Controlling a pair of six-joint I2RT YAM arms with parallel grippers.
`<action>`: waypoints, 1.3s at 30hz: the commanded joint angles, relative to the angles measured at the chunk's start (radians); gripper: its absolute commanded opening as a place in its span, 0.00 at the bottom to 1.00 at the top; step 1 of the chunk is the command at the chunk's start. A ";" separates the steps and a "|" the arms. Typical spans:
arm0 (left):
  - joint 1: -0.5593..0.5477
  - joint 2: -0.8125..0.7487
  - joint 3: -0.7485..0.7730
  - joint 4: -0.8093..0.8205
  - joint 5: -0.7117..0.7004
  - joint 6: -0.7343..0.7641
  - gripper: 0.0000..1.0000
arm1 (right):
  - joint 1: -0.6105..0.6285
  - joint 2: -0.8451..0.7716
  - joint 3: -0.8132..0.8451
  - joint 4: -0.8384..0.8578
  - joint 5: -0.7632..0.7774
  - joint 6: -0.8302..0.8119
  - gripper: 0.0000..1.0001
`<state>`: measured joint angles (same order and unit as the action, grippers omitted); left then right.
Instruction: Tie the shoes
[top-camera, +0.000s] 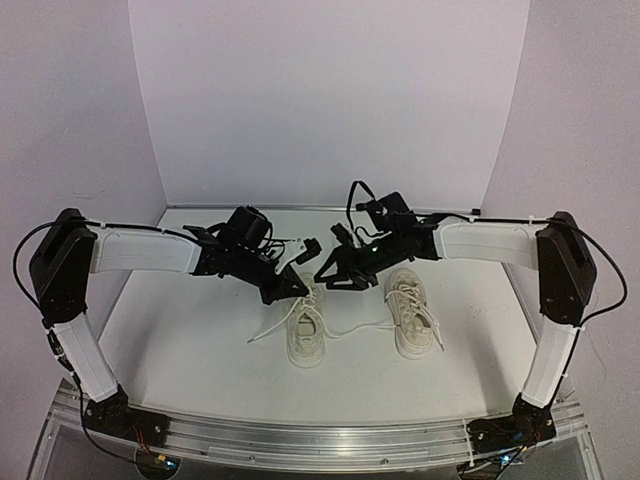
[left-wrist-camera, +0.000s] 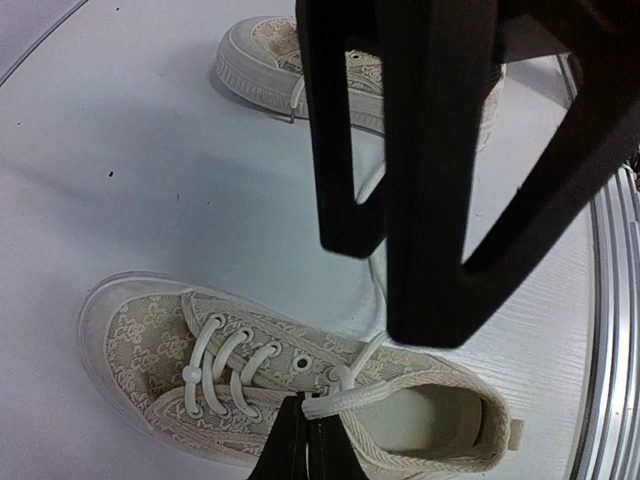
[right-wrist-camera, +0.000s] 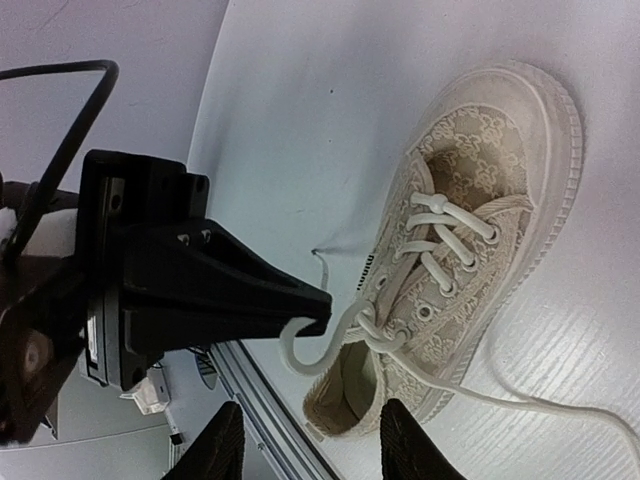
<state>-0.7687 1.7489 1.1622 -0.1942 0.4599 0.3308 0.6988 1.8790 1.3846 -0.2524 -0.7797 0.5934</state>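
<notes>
Two cream-white shoes lie side by side on the table, the left shoe and the right shoe. My left gripper hangs just over the left shoe and is shut on one of its laces near the top eyelets. In the right wrist view that lace curls in a loop under the left gripper's black tip. My right gripper hovers close beside it, open, with nothing between its fingers. The shoe's other lace trails loose over the table.
The second shoe lies further off in the left wrist view. A loose lace end stretches left of the left shoe. The metal rail runs along the table's near edge. White walls close in the back and sides.
</notes>
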 joint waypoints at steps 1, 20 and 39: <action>-0.017 -0.032 -0.008 0.065 -0.024 -0.017 0.00 | 0.013 0.036 0.064 0.050 -0.015 0.031 0.41; -0.031 -0.034 0.013 0.055 -0.042 0.017 0.00 | 0.036 0.119 0.103 0.047 -0.024 0.040 0.25; -0.027 -0.049 -0.009 0.019 -0.083 0.008 0.22 | 0.042 0.063 0.079 0.039 0.016 0.029 0.00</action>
<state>-0.7933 1.7480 1.1622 -0.1837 0.3880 0.3416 0.7320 1.9933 1.4616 -0.2256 -0.7949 0.6323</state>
